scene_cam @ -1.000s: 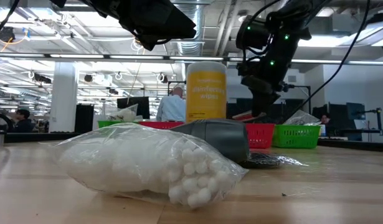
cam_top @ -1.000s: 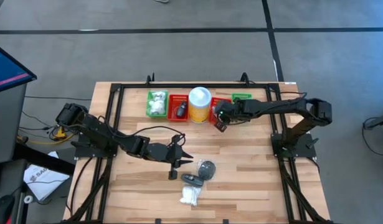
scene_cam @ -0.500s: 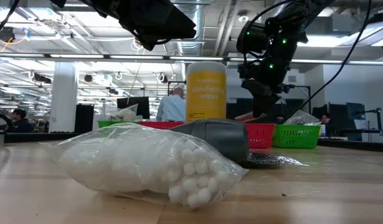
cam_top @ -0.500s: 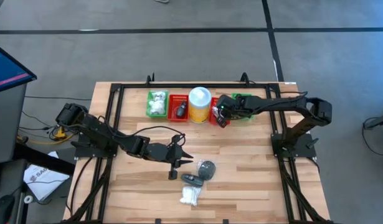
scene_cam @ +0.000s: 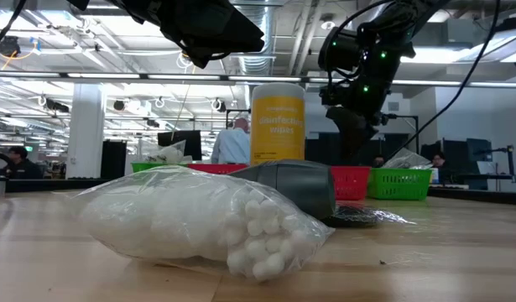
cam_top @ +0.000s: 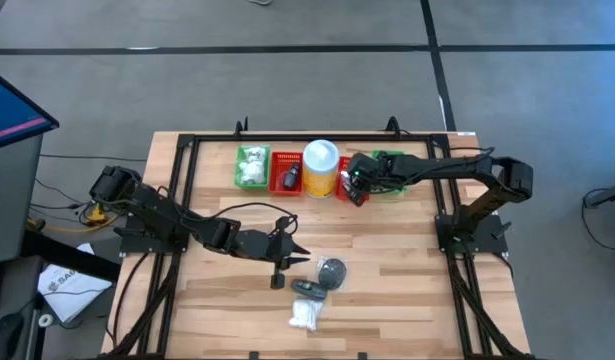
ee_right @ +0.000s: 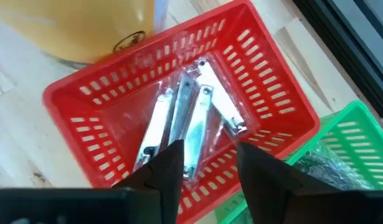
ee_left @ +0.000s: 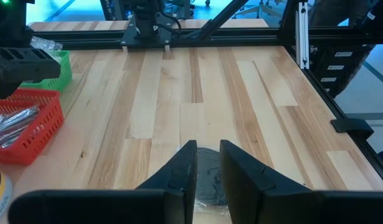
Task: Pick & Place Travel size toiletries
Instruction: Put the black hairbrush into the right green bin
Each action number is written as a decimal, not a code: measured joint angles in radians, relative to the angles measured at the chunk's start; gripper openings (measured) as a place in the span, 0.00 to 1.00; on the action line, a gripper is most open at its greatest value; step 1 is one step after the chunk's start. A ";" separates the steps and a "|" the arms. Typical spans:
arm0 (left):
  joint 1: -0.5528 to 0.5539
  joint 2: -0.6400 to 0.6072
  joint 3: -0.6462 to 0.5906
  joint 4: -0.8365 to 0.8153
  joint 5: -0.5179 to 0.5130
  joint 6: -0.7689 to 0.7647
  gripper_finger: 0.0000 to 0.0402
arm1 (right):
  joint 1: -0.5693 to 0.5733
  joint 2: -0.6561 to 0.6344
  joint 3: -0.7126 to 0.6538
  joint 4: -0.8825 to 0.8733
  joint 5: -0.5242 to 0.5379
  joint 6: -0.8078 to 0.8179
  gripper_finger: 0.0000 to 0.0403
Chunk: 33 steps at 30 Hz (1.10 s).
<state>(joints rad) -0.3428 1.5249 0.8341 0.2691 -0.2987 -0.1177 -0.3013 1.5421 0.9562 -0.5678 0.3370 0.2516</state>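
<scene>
Three loose toiletries lie at the lower middle of the high view: a clear bag of white cotton balls (cam_top: 305, 316) nearest the front edge, a small black piece (cam_top: 309, 289) just above it, and a dark round disc in a clear wrapper (cam_top: 332, 270) above and right of that. In the low view the bag of cotton balls (scene_cam: 195, 221) fills the foreground.

Just left of the disc hangs the left gripper (cam_top: 283, 262); its wrist view shows the two fingers (ee_left: 179, 172) close together with only a thin gap and nothing between them, and the wrapped disc (ee_left: 208, 180) lying straight ahead, partly under the tips. That arm is plainly the nearer one for all three loose items. The disc is round, so no axis matters; the black piece lies lengthwise left to right, so I judge a grip across its short side would suit.

Farther back, along the top of the wooden table (cam_top: 407, 280), stand a row of containers: a green mesh basket (cam_top: 251, 166) holding white bundles, a red mesh basket (cam_top: 286, 173) with a dark item, a tall yellow canister with a white lid (cam_top: 320, 165), another red mesh basket (ee_right: 253, 93) and a second green basket (cam_top: 390, 157). The right gripper (cam_top: 355, 182) hovers over that second red basket, fingers (ee_right: 169, 168) apart and empty, and silvery nail clippers in a clear wrapper (ee_right: 188, 121) lie in it directly below.
</scene>
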 joint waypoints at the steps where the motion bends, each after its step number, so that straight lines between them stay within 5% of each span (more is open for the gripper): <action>1: 0.000 0.000 0.000 0.000 0.000 0.000 0.15 | 0.007 0.000 0.000 0.000 -0.009 0.000 0.35; 8: 0.000 0.000 0.000 0.000 0.000 0.000 0.15 | 0.102 0.000 0.000 0.000 -0.127 0.000 0.37; 22: 0.000 0.000 0.000 0.000 0.000 0.000 0.15 | 0.375 0.000 0.000 0.118 -0.134 0.021 0.32; 33: 0.000 0.000 0.000 0.000 0.000 0.000 0.15 | 0.470 0.000 0.000 0.217 -0.135 0.027 0.32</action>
<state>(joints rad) -0.3428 1.5249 0.8341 0.2695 -0.2987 -0.1177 0.1687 1.5425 0.9562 -0.3505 0.2024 0.2789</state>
